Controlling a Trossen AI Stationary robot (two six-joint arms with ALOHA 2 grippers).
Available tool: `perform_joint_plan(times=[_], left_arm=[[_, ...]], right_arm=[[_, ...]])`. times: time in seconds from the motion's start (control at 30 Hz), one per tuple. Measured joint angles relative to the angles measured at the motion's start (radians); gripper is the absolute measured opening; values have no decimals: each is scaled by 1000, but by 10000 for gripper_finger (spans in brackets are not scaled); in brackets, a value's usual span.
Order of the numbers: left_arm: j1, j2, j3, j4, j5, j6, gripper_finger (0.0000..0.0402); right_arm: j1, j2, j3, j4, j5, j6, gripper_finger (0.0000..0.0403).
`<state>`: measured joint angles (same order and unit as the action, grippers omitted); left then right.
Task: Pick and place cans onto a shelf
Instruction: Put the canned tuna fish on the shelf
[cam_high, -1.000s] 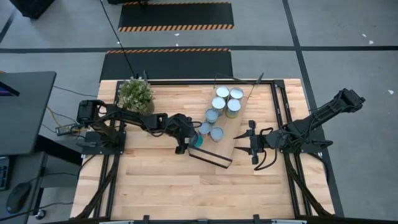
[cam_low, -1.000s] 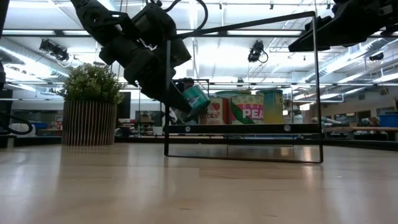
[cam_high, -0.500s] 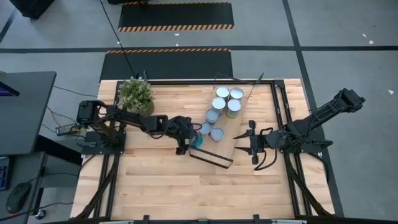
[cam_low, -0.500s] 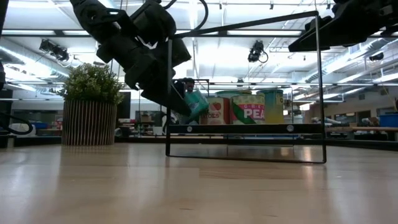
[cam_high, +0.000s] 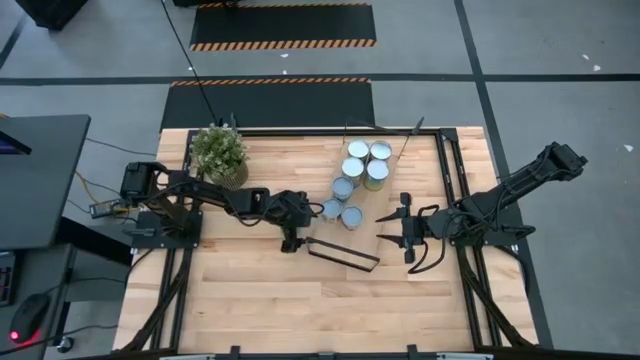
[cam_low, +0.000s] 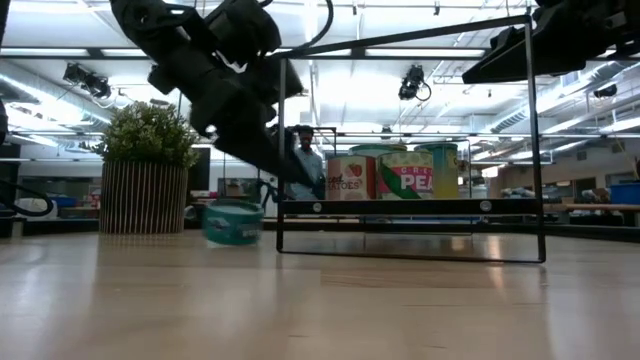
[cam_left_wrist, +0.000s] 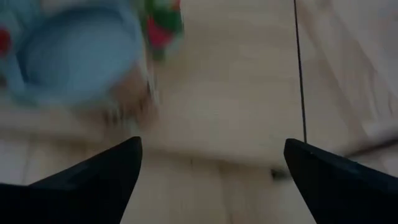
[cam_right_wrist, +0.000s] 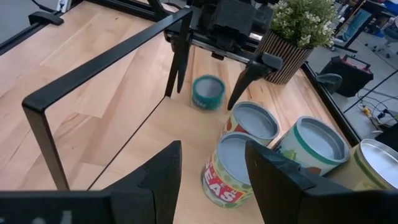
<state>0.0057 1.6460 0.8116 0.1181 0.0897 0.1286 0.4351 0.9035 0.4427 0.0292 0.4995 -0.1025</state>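
Seen from above, the left hand sat near the middle of the worktop, pointing toward 3 o'clock at the near end of the shelf. Its fingers stood wide apart and gripped nothing. The teal can rested on the worktop itself, not on the shelf. In the low view it stood just outside the shelf's black end frame and below the left hand, clear of both fingers. In the right wrist view it appeared between the spread fingers; whether it stood fully upright could not be told. The other cans stood clustered on the shelf board, at about 1 o'clock from the worktop centre, tops up, several touching or just beside each other. The right hand hung at about 3 o'clock from the centre, facing 9 o'clock toward the shelf's long side. Its fingers were apart with nothing between them. The plant stood at about 10 o'clock, well apart from the shelf.
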Motion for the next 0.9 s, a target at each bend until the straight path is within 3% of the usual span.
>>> perform_joint_plan(times=[0.4, 0.53, 0.67, 0.9], left_arm=[[9, -116, 0, -277, -47, -53, 398], [0, -147, 0, -431, -129, -158, 398], [-30, -135, -1, -505, -160, -293, 398], [-121, -135, -1, -565, -246, -301, 398]], right_arm=[[0, 0, 0, -2, 0, 4, 185], [1, 0, 0, 0, -1, 4, 185], [1, 0, 0, 1, -2, 4, 185], [1, 1, 0, -1, -4, 4, 185]])
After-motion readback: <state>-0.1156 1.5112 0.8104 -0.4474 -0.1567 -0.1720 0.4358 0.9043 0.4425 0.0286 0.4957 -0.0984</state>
